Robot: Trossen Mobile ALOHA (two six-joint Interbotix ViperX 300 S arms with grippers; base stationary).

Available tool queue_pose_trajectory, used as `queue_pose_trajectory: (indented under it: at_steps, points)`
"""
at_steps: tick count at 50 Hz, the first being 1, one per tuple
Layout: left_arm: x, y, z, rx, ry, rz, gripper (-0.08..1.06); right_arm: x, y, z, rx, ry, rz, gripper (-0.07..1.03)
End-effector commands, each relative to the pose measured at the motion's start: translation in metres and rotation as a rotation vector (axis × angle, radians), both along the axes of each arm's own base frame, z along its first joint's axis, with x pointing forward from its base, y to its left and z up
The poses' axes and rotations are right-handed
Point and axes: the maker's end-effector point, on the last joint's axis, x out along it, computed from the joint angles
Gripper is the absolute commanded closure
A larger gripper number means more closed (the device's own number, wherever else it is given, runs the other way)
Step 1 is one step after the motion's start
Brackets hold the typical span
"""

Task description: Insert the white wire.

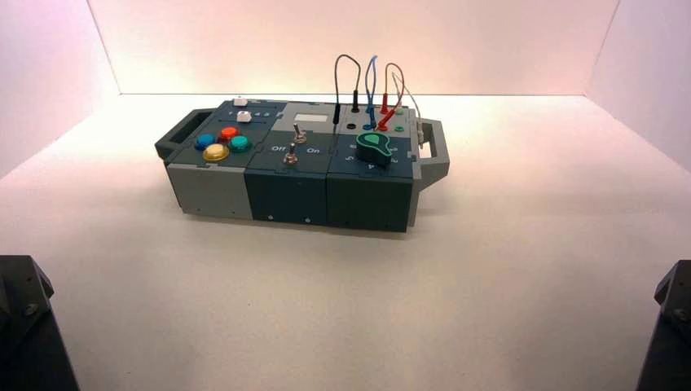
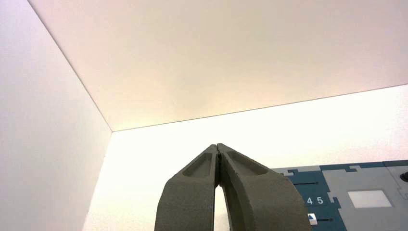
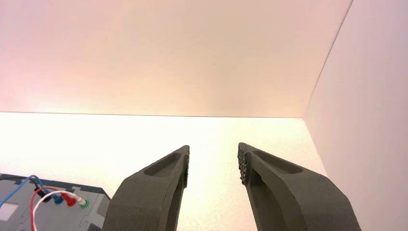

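Well apart, white wire (image 3: 46, 196) beside hand (image 3: 214, 166).

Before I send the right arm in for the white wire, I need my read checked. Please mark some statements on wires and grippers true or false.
1. The right gripper stands open with nothing between its fingers. True.
2. The left gripper is wide open. False: its fingertips meet.
3. The white wire has one end in a green socket. True.
4. The blue wire lies on the table. False: it loops above the box.
5. The green knob is on the box's left section. False: it is on the right section.
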Motion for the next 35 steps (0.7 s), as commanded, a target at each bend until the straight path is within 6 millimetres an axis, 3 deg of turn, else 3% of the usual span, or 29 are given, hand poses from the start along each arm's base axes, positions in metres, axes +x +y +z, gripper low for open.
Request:
queue_pose_trajectory:
  at_steps: [1, 21, 35]
  points:
    - [0.001, 0.001, 0.007, 0.005, -0.024, 0.003, 1.01, 0.005, 0.0, 0.014, -0.001, -0.035, 0.0, 0.42]
    - [0.001, 0.0, 0.006, 0.003, -0.018, 0.0, 1.01, 0.004, 0.002, 0.011, 0.002, -0.003, 0.006, 0.42]
    - [0.0, -0.017, 0.005, 0.022, 0.054, -0.093, 1.01, -0.001, 0.021, 0.007, -0.001, 0.094, 0.07, 0.42]
